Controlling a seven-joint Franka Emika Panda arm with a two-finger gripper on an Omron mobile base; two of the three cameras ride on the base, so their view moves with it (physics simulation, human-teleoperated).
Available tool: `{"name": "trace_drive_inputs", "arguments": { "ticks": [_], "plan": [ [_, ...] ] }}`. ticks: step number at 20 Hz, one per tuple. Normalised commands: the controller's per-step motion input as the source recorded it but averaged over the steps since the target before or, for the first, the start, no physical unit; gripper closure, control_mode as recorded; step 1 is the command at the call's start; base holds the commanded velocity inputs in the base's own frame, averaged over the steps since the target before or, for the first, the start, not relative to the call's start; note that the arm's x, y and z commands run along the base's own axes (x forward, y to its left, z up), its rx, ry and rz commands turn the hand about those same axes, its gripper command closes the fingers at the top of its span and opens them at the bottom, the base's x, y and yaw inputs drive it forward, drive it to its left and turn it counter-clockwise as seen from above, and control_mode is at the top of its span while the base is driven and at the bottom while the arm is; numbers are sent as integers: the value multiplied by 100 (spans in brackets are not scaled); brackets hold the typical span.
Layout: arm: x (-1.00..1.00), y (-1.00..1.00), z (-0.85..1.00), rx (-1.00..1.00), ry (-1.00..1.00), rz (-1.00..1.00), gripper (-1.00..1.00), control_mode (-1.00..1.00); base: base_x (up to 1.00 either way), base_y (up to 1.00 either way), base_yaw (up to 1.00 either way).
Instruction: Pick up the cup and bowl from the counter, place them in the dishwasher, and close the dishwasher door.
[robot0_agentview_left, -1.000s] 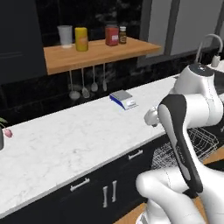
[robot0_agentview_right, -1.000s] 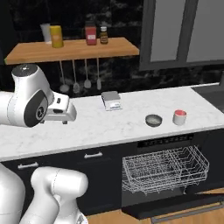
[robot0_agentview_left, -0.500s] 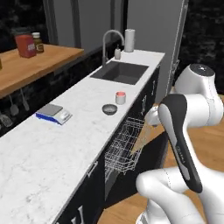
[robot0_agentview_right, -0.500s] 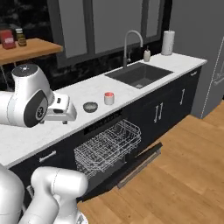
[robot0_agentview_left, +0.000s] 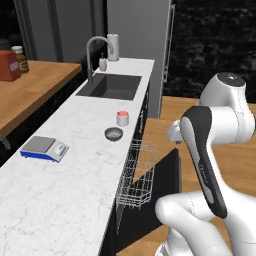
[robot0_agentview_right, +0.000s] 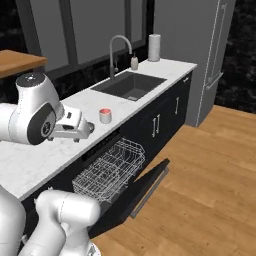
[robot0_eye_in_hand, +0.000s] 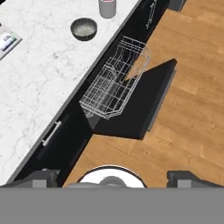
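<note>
Down by the floor, nearest the robot, the dishwasher door lies dropped flat on its bottom hinge, a plain black panel over the wooden boards, which leaves the opening free for loading. Above it the white wire rack is drawn right out of the dishwasher, standing clear of the dark cabinet fronts, and it holds nothing that I can make out. That looks like the reason it is pulled so far forward: anything carried over the edge of the table can go straight down into it.

The hand hangs high over the floor in front of the cabinets, carrying nothing; its two dark tips sit far apart at the bottom of its own camera, so the fingers are spread wide.

Further along, on the white veined table near its front edge, rests the bowl, small, shallow and dark grey with a paler speckled inside. Just beyond it, apart from it, stands the cup, short and whitish-grey with a reddish-pink inside. Both sit upright just above the rack, so I judge neither has been picked up yet.

Beyond them is the sink with its tap.
</note>
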Motion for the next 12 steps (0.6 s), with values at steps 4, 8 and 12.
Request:
{"name": "trace_drive_inputs", "arguments": {
  "ticks": [4,8,12],
  "plan": [
    [0,0,0,0,0,0,-100,100,65,1,-3],
    [0,0,0,0,0,0,-100,100,73,1,-8],
    [0,0,0,0,0,0,-100,100,7,32,0]
  ]
}}
